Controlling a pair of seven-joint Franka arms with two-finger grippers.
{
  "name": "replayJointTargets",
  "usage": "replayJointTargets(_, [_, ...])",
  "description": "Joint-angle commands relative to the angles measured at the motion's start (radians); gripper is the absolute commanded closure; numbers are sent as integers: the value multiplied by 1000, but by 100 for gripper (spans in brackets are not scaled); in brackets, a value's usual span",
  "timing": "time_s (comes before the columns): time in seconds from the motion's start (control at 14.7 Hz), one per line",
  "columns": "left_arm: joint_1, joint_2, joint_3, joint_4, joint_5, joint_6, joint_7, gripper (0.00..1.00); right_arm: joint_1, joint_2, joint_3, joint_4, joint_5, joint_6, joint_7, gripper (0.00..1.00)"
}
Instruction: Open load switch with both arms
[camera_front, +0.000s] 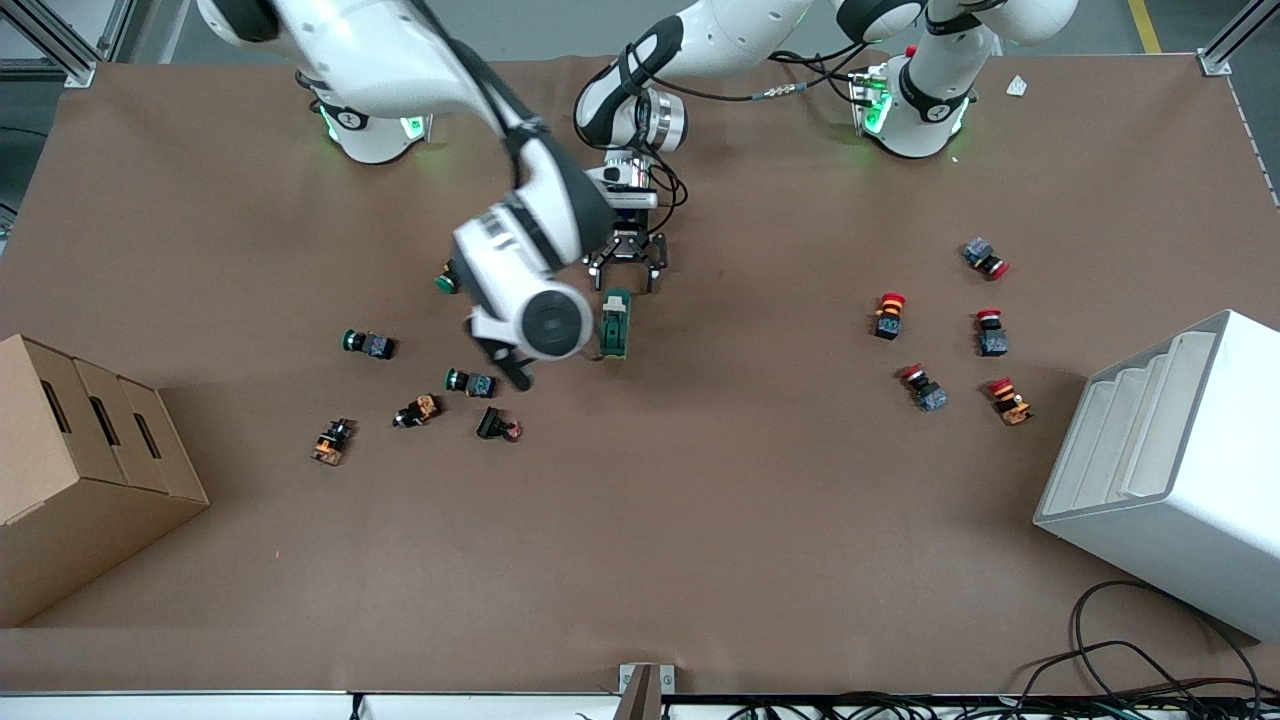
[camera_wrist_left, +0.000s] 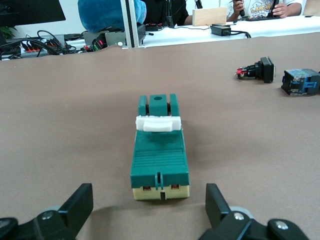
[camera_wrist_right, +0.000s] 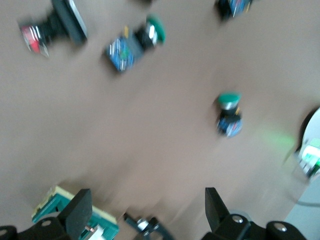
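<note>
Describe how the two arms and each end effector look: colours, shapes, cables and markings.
Both arms are white, rounded and jointed, with black bands at the joints. Their round bases glow green. The left arm carries loose black cables along its links and near its wrist. The right arm ends in a round black cap. The left end effector and the right end effector are black, with two blocky fingers.

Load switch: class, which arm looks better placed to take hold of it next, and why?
Probably the left. The left gripper is open, lined up with the load switch, which sits centred between its fingers in the left wrist view. The right gripper, also open, has the switch off to one side.
</note>
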Motion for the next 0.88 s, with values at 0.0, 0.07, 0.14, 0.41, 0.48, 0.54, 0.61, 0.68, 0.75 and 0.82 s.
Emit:
replayJointTargets(0.0, [-10, 11, -2, -24, 7, 14, -4, 1, -134, -102, 19, -46, -36, -15, -242, 0])
replayJointTargets(0.07, [-10, 11, -4, -24, 7, 14, -2, 1, -185, -125, 19, -50, -46, -15, -343, 0])
replayJointTargets(0.14, [-12, 11, -4, -24, 7, 14, -2, 1, -230, -147, 19, -48, -64, -13, -438, 0])
replayJointTargets(0.41, [-24, 10, -6, -26, 7, 14, -5, 1, -395, -214, 19, -39, -82, -4, -863, 0])
replayJointTargets(0.48, [-24, 10, -7, -24, 7, 14, -5, 1, -426, -225, 20, -37, -107, -4, -945, 0])
replayJointTargets(0.54, [-25, 11, -9, -24, 7, 14, -5, 1, -448, -237, 20, -36, -133, -2, -1012, 0])
replayJointTargets(0.61, [-25, 10, -9, -26, 7, 14, -4, 1, -468, -248, 19, -31, -148, -2, -1072, 0])
replayJointTargets(0.68, [-25, 4, -12, -30, 5, 14, -1, 1, -489, -250, 20, -19, -148, -5, -1117, 0])
replayJointTargets(0.75, [-27, 2, -16, -30, 5, 14, 1, 1, -514, -254, 19, -2, -150, -10, -1155, 0])
replayJointTargets(0.82, [-25, 4, -16, -30, 7, 14, 1, 1, -541, -256, 19, 12, -148, -12, -1203, 0])
